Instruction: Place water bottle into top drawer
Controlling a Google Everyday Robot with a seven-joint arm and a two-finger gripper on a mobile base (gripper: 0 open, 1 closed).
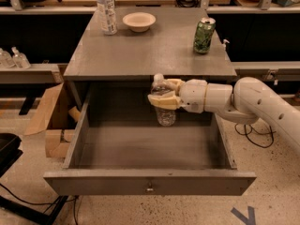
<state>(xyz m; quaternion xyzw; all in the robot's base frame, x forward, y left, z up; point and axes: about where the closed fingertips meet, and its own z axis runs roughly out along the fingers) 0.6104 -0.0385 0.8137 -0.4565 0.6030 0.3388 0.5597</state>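
over the rear of the wide grey-painted top drawer, your cream two-finger gripper is clamped on the clear ribbed plastic water bottle, held upright above its floor; next, i judge, lower it and let go.

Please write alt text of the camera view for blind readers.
The gripper, at the front edge of the table, holds the water bottle above the open top drawer. On the table stand another bottle, a bowl and a green can.

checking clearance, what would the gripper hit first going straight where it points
Holding the water bottle above the top drawer, the gripper points toward the drawer's left wall; likely that first, though height is unclear.
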